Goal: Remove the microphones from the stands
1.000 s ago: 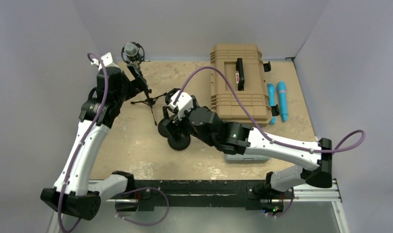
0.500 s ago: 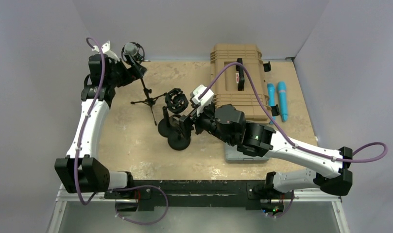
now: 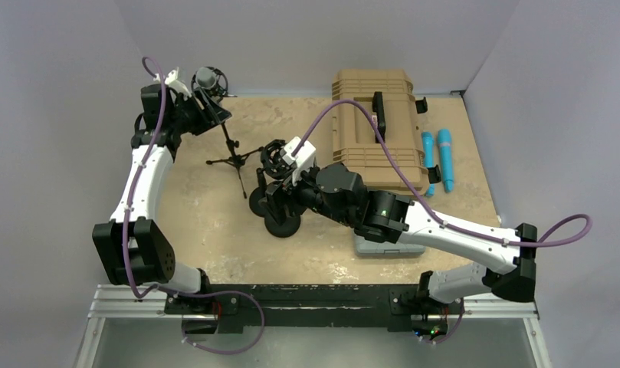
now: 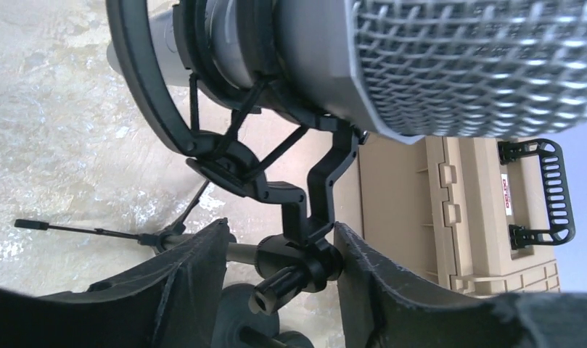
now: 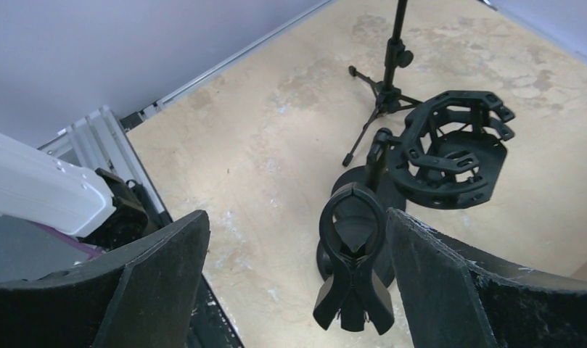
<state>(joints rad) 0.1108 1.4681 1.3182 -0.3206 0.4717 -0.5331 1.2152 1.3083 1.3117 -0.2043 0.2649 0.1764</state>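
Black stand joint, hidden overhead, sits between narrow left gripper; right gripper wide.

1. Plain pale lilac-grey walls enclose the work area on three sides: a back wall, a left wall and a right wall. None has a window or a marking.
2. The table top is a beige board, mottled with lighter, worn patches.
3. Along the table's near edge runs a black bar, with a silver aluminium rail under it.
4. Below the rail lies a flat grey surface.
5. The light is soft and even, casting only faint shadows on the board.
6. The right wrist view shows the ribbed rail meeting the board below a bare wall.
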